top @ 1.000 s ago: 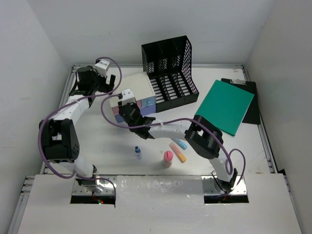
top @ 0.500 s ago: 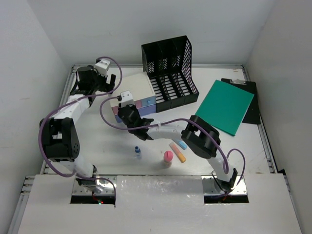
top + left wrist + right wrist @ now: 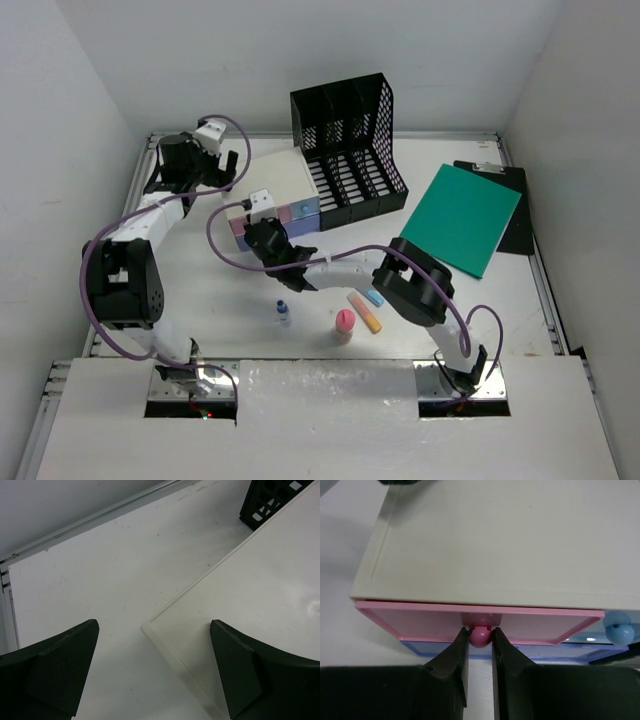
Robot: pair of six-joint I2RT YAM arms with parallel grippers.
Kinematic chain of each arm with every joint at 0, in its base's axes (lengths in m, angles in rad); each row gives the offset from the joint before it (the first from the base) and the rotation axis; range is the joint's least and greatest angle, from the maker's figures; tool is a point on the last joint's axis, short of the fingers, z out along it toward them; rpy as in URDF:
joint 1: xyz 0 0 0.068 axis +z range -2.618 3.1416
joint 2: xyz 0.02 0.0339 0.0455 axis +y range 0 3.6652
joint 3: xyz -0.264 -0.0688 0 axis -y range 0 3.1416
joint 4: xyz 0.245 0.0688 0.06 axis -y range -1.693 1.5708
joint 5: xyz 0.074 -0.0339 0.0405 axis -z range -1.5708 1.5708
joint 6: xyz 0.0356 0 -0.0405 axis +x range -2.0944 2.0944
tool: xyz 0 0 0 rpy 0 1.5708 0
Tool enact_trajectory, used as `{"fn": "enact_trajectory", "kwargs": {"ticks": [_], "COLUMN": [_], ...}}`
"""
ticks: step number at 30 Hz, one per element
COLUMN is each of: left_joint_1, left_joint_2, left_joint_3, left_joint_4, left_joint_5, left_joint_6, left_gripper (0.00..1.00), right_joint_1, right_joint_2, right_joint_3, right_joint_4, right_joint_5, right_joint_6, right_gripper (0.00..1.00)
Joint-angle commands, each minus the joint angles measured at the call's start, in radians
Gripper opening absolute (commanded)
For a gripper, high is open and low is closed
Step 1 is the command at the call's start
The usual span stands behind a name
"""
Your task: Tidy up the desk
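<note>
The desk (image 3: 200, 290) is a white tabletop with pale rails. On it stands a small white-topped drawer box (image 3: 288, 185) with pink and blue drawers. My right gripper (image 3: 264, 238) is at the box's front. In the right wrist view it (image 3: 480, 633) is shut on the round pink knob (image 3: 480, 636) of the pink drawer (image 3: 420, 622), whose front stands a little out from the box top (image 3: 495, 545). My left gripper (image 3: 226, 170) is open and empty at the box's far left corner. In the left wrist view its jaws (image 3: 154, 630) straddle that corner (image 3: 250, 605).
A black mesh file organizer (image 3: 350, 140) stands to the right of the box. A green folder (image 3: 462, 218) lies on a black clipboard (image 3: 520, 220) at the right. Near the front lie a small blue bottle (image 3: 283, 313), a pink bottle (image 3: 344, 323), an orange marker (image 3: 366, 314) and a blue marker (image 3: 371, 296).
My right gripper has shifted slightly toward the near edge at the drawer front. The left arm has barely moved.
</note>
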Motion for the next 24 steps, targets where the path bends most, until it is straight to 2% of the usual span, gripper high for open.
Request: {"fn": "enact_trajectory", "kwargs": {"ticks": [1, 8, 14, 20, 22, 24], "left_joint_1": [0.006, 0.006, 0.006, 0.007, 0.006, 0.006], "left_joint_2": [0.025, 0.045, 0.059, 0.065, 0.066, 0.068], "left_joint_3": [0.03, 0.04, 0.052, 0.056, 0.058, 0.058], "left_joint_4": [-0.02, -0.023, -0.03, -0.031, -0.031, -0.031], "left_joint_5": [-0.005, -0.021, -0.037, -0.035, -0.035, -0.041], "left_joint_6": [0.007, 0.012, 0.013, 0.007, 0.007, 0.009], "left_gripper": [0.92, 0.93, 0.93, 0.93, 0.93, 0.93], "right_joint_1": [0.032, 0.084, 0.137, 0.154, 0.154, 0.154], "right_joint_2": [-0.098, -0.225, -0.342, -0.393, -0.399, -0.406], "right_joint_3": [-0.058, -0.23, -0.348, -0.344, -0.332, -0.335], "right_joint_4": [0.037, 0.109, 0.074, -0.024, -0.07, -0.095], "right_joint_5": [0.013, 0.034, 0.027, -0.071, -0.085, -0.105], "right_joint_6": [-0.021, -0.021, -0.005, 0.016, 0.024, 0.024], "right_gripper": [0.0, 0.0, 0.0, 0.0, 0.05, 0.04]}}
